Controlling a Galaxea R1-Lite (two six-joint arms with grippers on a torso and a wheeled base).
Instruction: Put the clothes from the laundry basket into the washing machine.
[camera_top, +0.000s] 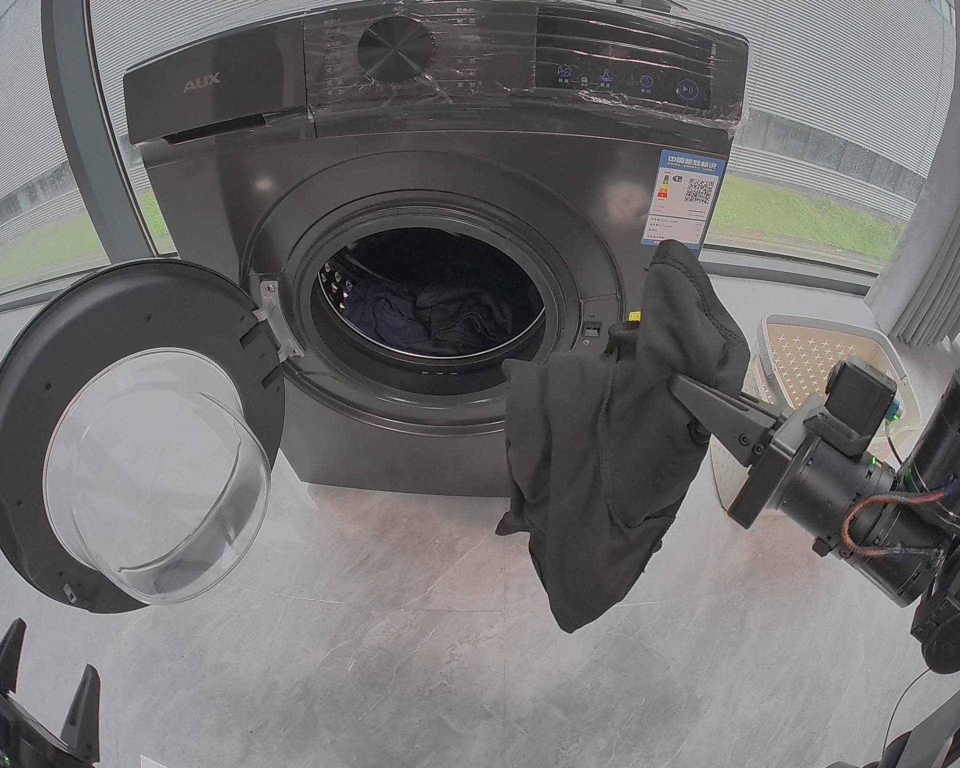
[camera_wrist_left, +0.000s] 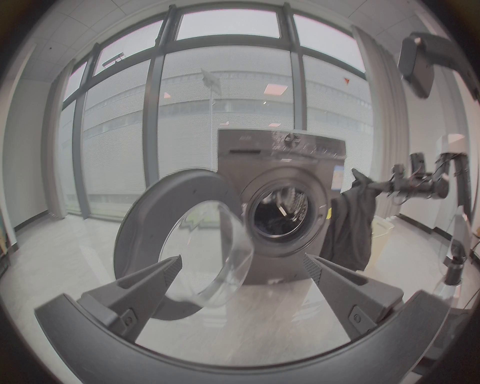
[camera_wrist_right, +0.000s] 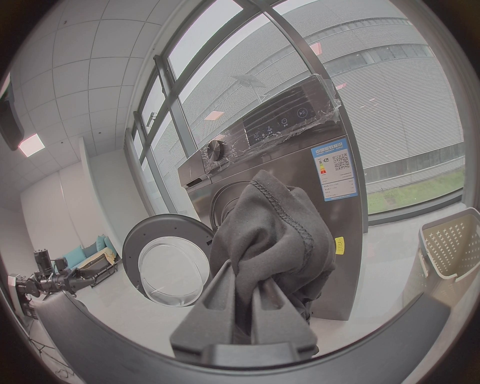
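A dark grey garment (camera_top: 610, 440) hangs in the air in front of the washing machine (camera_top: 440, 160), to the right of its drum opening (camera_top: 430, 295). My right gripper (camera_top: 700, 395) is shut on the garment's upper part, and the cloth (camera_wrist_right: 272, 240) bunches over its fingers (camera_wrist_right: 215, 305). Dark clothes (camera_top: 430, 315) lie inside the drum. The round door (camera_top: 130, 440) is swung wide to the left. The cream laundry basket (camera_top: 800, 355) stands on the floor right of the machine, behind my right arm. My left gripper (camera_top: 45, 690) is low at the near left, open with nothing between its fingers (camera_wrist_left: 145, 285).
Grey tiled floor (camera_top: 380, 620) stretches in front of the machine. Large windows and a curtain (camera_top: 925, 270) stand behind and to the right. The open door (camera_wrist_left: 185, 240) juts out over the floor on the left side.
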